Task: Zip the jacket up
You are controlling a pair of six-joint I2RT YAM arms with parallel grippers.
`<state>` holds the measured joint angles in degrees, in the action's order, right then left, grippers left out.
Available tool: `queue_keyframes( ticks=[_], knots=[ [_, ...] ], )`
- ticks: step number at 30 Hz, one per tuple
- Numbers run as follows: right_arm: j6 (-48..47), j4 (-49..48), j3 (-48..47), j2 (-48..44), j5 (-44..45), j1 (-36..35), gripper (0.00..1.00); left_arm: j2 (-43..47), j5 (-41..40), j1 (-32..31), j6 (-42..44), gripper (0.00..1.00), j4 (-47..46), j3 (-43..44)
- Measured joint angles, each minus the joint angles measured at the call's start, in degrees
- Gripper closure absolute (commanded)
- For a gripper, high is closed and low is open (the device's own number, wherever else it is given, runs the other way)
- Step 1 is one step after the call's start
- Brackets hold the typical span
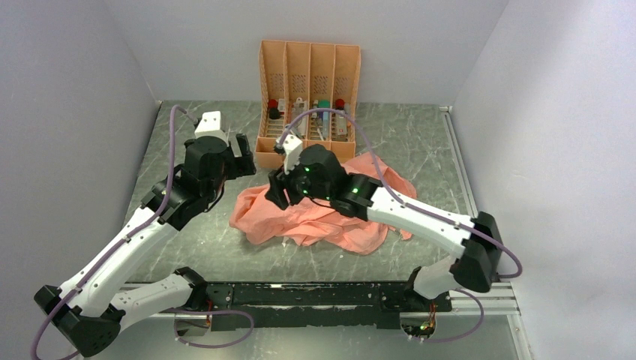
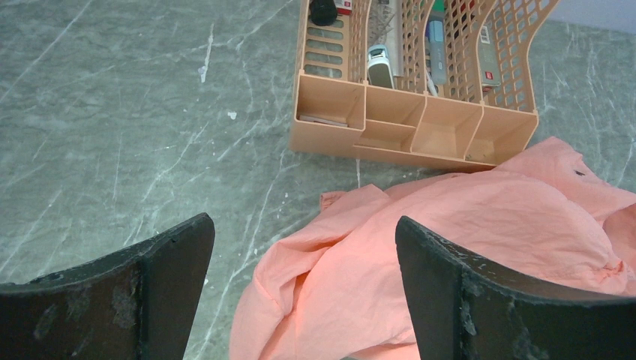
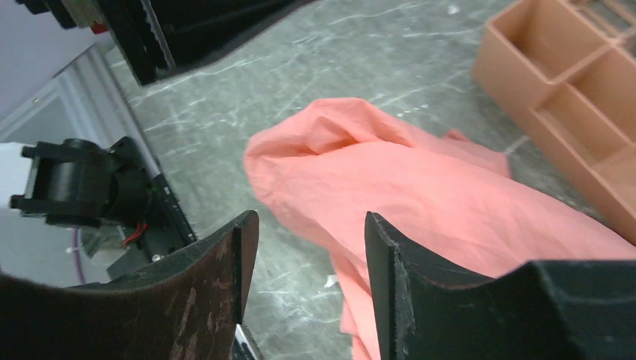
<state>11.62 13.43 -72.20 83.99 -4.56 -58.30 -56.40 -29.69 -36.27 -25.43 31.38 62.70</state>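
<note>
Right wrist view: the right gripper [image 3: 309, 225] has its two dark fingers [image 3: 217, 277] partly spread, with a clear gap between them and nothing held. It hangs well above the left part of the jacket [image 3: 420, 195], whose pink folds show through the gap.

In the left wrist view, the left gripper [image 2: 304, 225] stands wide apart and also holds nothing. It is poised over the grey marbled table [image 2: 112, 112], beside the jacket's left edge, with the cloth [image 2: 450, 240] lying below and to the right of its fingers.

From the top external view, the jacket [image 1: 300, 217] is a crumpled heap on the middle of the table [image 1: 420, 142], too bunched for a zip to be made out. The right arm reaches across it from the right, and the left arm is off to its left.

Just behind the jacket stands the orange rack [image 1: 309, 75], upright against the back wall. Its four slots hold small items, and the cloth comes close to its right front corner [image 2: 517, 127].
</note>
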Motion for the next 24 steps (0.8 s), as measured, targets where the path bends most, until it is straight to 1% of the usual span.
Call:
queue_keyframes(
  ticks=[3, 8, 13, 19, 24],
  knots=[
    [0.2, -0.7, 3.6, -5.0, 4.5, 0.0, 0.38, -0.4, 0.1, 0.0, 0.6, 0.05, -0.7, -0.4],
    [1.2, -1.7, 9.0, -12.4, 14.4, 0.0, 0.33, -3.4, 0.8, 0.0, 1.5, 0.05, -1.8, -0.5],
    [3.2, -1.7, 14.6, -17.7, 24.0, 0.4, 0.28, -5.9, 2.1, 0.0, 2.3, 0.05, -2.5, -0.5],
    [8.0, 1.1, 18.7, -20.9, 32.6, 1.5, 0.21, -6.7, 3.0, 0.0, 3.3, 0.05, -2.9, -0.5],
    [15.4, 5.0, 21.7, -21.3, 37.8, 3.1, 0.15, -6.6, 3.4, 0.0, 3.7, 0.05, -3.9, -0.9]
  ],
)
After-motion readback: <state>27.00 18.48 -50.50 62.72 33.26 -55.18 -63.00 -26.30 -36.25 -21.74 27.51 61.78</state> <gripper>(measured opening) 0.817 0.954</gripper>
